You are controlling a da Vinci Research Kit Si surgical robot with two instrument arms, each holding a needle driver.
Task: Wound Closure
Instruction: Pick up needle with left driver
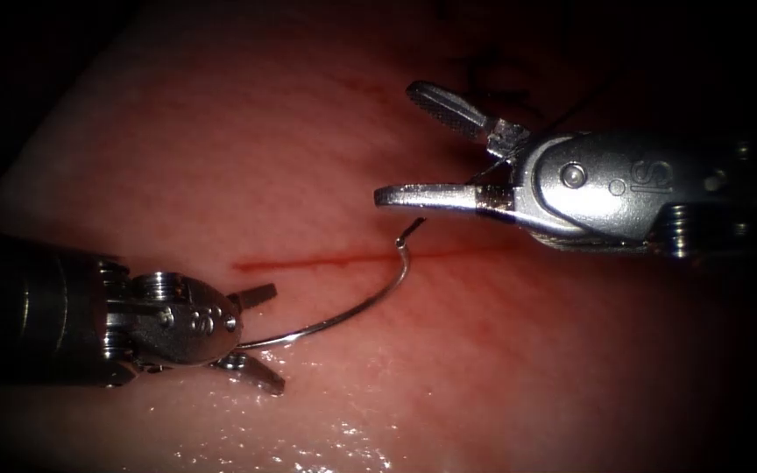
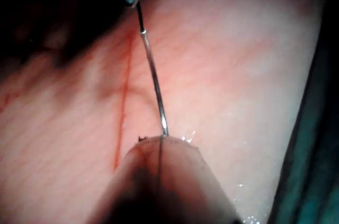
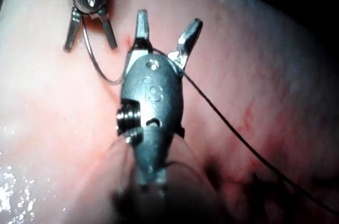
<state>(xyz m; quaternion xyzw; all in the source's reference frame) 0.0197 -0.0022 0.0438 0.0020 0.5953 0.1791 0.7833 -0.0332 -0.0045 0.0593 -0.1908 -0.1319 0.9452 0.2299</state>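
The tissue (image 1: 221,158) bears a thin red cut (image 1: 308,260). The curved needle (image 1: 352,311) lies over the tissue and crosses the cut, and I see no part of it in the tissue. One end rests between the spread jaws of my left tool (image 1: 275,337), low on the left; the jaws do not clamp it. The other end, with its dark thread stub, rises to just under the lower jaw of my right tool (image 1: 396,144), which stands wide open and holds nothing. Thread (image 3: 238,134) trails back from the right tool's jaw hinge. The left wrist view shows the needle (image 2: 153,75) beside the cut (image 2: 124,91).
Dark stitches (image 1: 492,74) sit on the tissue behind the right tool, also dark stitches (image 3: 254,181) in the right wrist view. Wet, glistening tissue (image 1: 343,438) lies at the near edge. The left tool (image 3: 90,48) appears in the right wrist view.
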